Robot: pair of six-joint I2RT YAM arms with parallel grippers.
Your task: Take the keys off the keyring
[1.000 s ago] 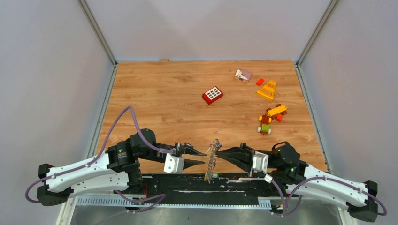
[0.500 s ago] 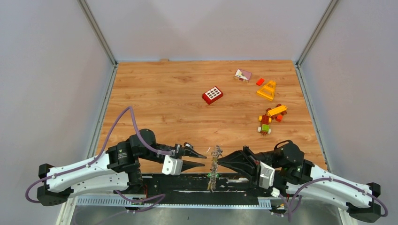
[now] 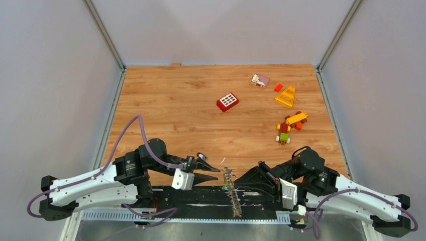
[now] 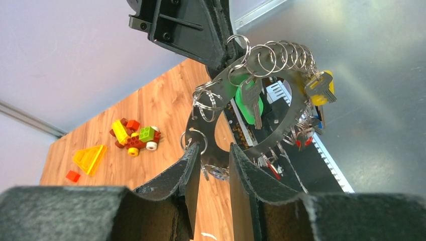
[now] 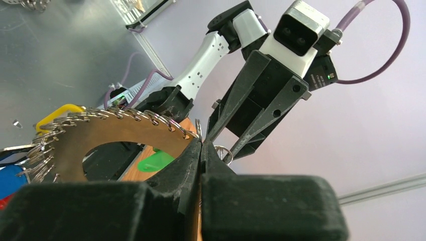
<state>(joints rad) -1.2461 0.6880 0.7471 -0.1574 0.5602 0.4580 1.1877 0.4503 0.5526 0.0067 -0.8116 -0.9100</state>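
Two changes register over the last second. First, the right gripper [image 3: 237, 181] has drawn back toward the near edge. It has carried the keyring [image 3: 231, 193] from above the wooden table's near edge to a position above the black near rail [image 3: 191, 196]. The ring still stands upright and edge-on. Second, the left gripper [image 3: 216, 172] has barely moved, so only the ring's far end remains just beside its tips.

The right fingers are clamped on the ring's rim. The left fingers [image 4: 192, 168] are apart and hold nothing, with the ring's lower edge just beyond them. The keys [image 4: 249, 98], green- and yellow-headed ones included, hang on small split rings, and none appears removed. Judgement: this is repositioning for a left-gripper pick.

No brand, label or writing is legible in any view.
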